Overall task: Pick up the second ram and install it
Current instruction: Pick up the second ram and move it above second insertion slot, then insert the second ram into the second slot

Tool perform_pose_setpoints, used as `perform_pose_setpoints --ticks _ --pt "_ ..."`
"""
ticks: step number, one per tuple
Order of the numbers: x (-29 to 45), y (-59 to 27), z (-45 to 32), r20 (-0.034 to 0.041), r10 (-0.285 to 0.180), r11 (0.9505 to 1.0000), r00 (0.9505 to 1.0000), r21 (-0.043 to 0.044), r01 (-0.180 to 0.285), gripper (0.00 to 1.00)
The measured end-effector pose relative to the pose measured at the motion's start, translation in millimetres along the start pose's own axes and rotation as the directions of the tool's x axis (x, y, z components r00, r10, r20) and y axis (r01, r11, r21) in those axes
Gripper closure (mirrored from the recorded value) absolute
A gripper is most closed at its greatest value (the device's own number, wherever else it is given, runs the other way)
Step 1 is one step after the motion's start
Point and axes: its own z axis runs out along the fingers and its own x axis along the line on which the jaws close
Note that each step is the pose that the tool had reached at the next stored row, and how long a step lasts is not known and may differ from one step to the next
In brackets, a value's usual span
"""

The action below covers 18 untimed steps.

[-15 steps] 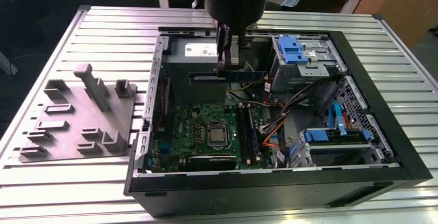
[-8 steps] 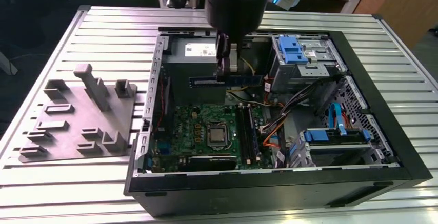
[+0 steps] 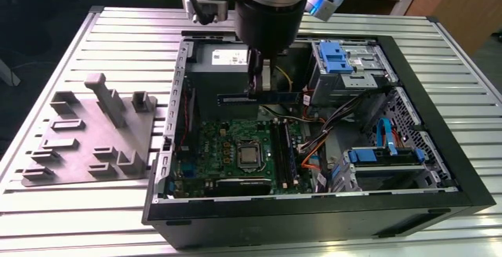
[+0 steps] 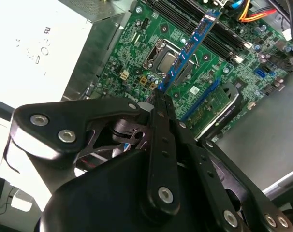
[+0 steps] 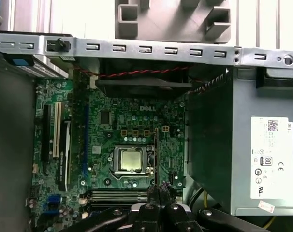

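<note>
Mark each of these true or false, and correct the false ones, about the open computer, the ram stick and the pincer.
1. The pincer is shut on the second ram. True.
2. The second ram is seated in a motherboard slot. False: it is held in the air above the motherboard, clear of the slots.
3. A cooler fan covers the processor. False: the processor lies bare, its metal top showing.
4. A grey fixture plate lies on the table, on the exterior view's left of the computer case. True.
</note>
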Motion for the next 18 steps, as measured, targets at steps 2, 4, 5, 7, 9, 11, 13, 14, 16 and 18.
perform_pose_setpoints --ticks 2,4,5,7,9,11,13,14,16,18 --pt "0.3 -0.2 3.5 0.0005 0.000 1.0000 1.0000 -0.0001 0.000 0.89" --pt "0.6 -0.3 7.1 0.0009 0.000 1.0000 1.0000 0.0000 0.000 0.89" --pt "0.9 -0.4 8.9 0.0008 0.000 1.0000 1.0000 -0.0001 0.000 0.89" --pt "1.7 -0.6 12.6 0.0009 0.000 1.0000 1.0000 -0.0001 0.000 0.89" --pt "3.1 -0.7 16.1 0.0015 0.000 1.0000 1.0000 -0.0001 0.000 0.89" --pt "4.0 -0.8 19.6 0.0015 0.000 1.0000 1.0000 -0.0003 0.000 0.89" --pt "4.3 -0.9 22.6 0.0016 0.000 1.0000 1.0000 -0.0004 0.000 0.89" --pt "4.3 -1.0 22.8 0.0014 0.000 1.0000 1.0000 -0.0005 0.000 0.89" --pt "4.3 -1.0 23.4 0.0015 0.000 1.0000 1.0000 -0.0005 0.000 0.89" --pt "4.3 -1.0 23.9 0.0015 0.000 1.0000 1.0000 -0.0005 0.000 0.89"
